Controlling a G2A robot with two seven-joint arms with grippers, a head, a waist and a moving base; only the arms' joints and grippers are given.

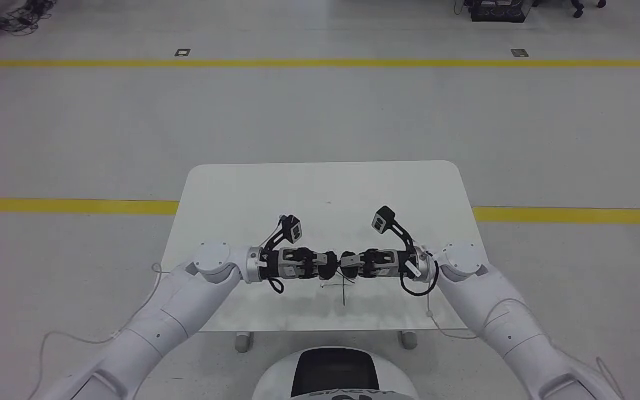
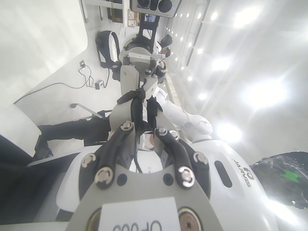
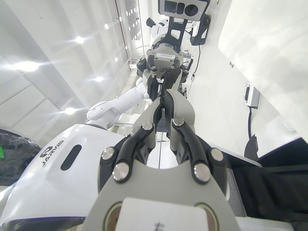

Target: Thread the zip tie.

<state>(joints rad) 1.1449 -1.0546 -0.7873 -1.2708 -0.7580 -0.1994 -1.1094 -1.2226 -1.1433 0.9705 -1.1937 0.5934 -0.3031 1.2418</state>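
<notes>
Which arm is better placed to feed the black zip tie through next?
Probably the left. The thin black plastic zip tie runs through the shut jaws of the left gripper, so it can feed it. The right gripper, also shut, meets it tip to tip.

Arms (image 1: 190,290): glossy white shells, rounded joints. Body shell (image 3: 71,157): white, with a dark oval inset and dark lettering beside it.
Left claw (image 2: 144,106), right claw (image 3: 163,102): grey metal base plates. Curved black link bars (image 2: 113,145) are pinned with round silver screws (image 2: 103,176). Fingers (image 2: 120,111) are grey; pads (image 3: 168,106) are black and ribbed. White label (image 2: 137,215) on the base.
Wrist cameras (image 1: 290,228): black boxes with grey faces on black brackets.
Cables (image 1: 412,285): black, looped at the wrists.
</notes>
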